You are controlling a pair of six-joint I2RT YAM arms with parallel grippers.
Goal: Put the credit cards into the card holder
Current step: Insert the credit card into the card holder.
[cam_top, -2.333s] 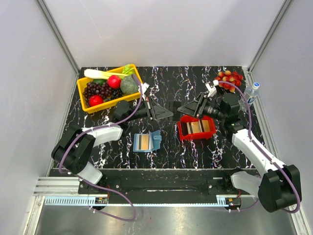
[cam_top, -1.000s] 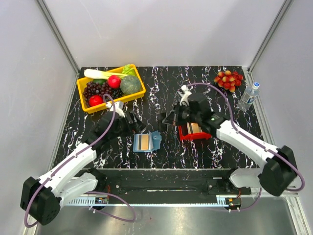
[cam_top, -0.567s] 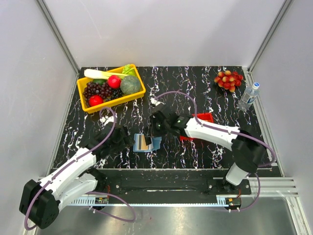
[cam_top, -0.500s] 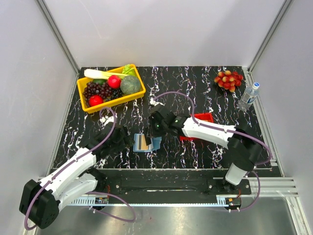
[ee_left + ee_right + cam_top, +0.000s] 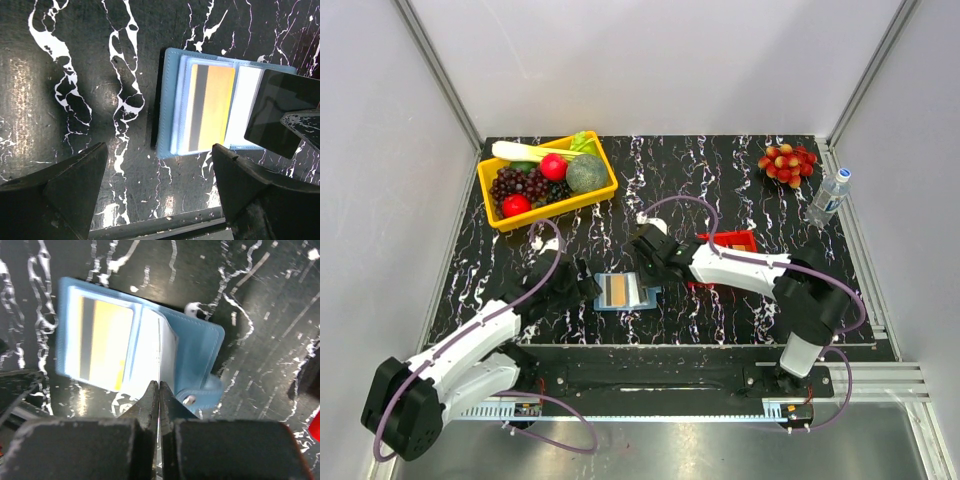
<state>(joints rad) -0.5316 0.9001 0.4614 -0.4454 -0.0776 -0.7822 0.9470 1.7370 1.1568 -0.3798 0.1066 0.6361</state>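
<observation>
The steel-blue card holder (image 5: 623,291) (image 5: 170,117) (image 5: 202,347) lies open on the black marbled table. A gold card with a grey stripe (image 5: 212,107) (image 5: 105,342) sits in its left pocket, beside a white card (image 5: 242,107). My right gripper (image 5: 653,268) (image 5: 159,385) is shut on a thin dark credit card (image 5: 280,112). That card shows edge-on (image 5: 159,347), standing over the holder's middle fold. My left gripper (image 5: 584,287) (image 5: 160,200) is open and empty, just left of the holder and not touching it.
The red tray (image 5: 732,240) sits behind my right arm, which hides its contents. A yellow basket (image 5: 560,203) of fruit and vegetables is at the back left. A red fruit cluster (image 5: 787,162) and a water bottle (image 5: 830,195) are at the back right.
My right gripper has swung left from the red tray to the card holder, carrying the card. My left gripper has closed in on the holder's left side, and opened.
</observation>
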